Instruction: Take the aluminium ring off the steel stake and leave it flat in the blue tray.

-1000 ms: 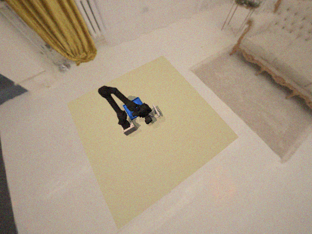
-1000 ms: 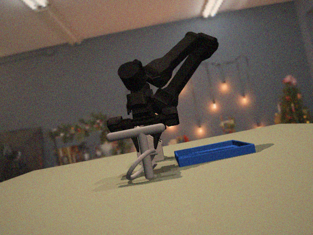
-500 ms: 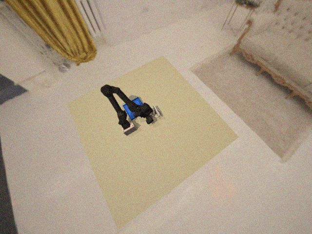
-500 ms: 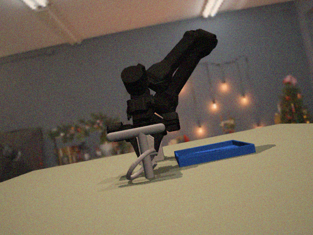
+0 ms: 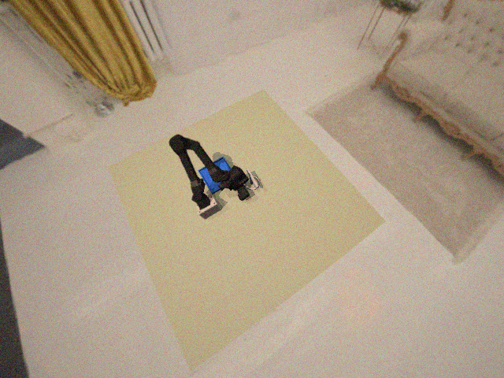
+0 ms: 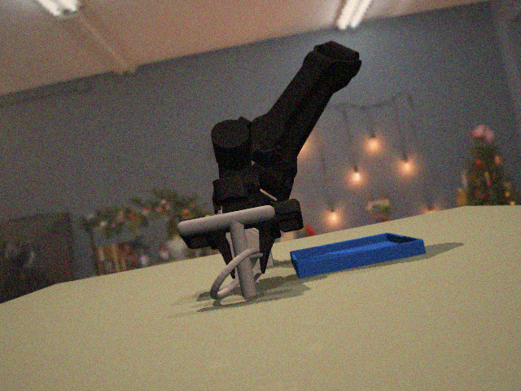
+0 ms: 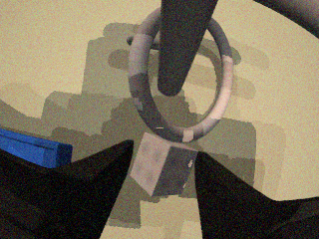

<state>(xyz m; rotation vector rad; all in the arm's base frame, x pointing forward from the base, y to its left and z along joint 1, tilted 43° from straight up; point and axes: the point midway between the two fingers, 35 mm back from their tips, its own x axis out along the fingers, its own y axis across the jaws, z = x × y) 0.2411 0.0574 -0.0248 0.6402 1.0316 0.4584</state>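
Ring [image 5: 253, 188] [image 6: 222, 275] [image 7: 138, 65] around stake [image 6: 246, 278] [image 7: 174, 60], tilted, below cross-bar [image 6: 227, 219] [image 7: 299, 12]. Tab [image 7: 159, 161] on ring's near side in wrist view. Exterior view: tray [image 5: 209, 181] [image 6: 357, 262] [image 7: 60, 155] right of stake.

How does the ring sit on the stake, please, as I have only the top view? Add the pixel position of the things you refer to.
Observer: The exterior view shows the ring [image 5: 253, 189] [image 6: 222, 273] [image 7: 226, 85] tilted around the post of the stake [image 5: 254, 179] [image 6: 245, 271] [image 7: 174, 55], beneath its cross-bar.

Operator: Thank you; is the tool [image 5: 246, 186] [image 6: 248, 273] [image 7: 165, 151] closed down there?

Observer: No, the wrist view shows its two fingers standing apart.

Operator: Could you see the tab?

Observer: Yes, the wrist view shows the tab [image 7: 161, 164] at the ring's edge nearest the fingers.
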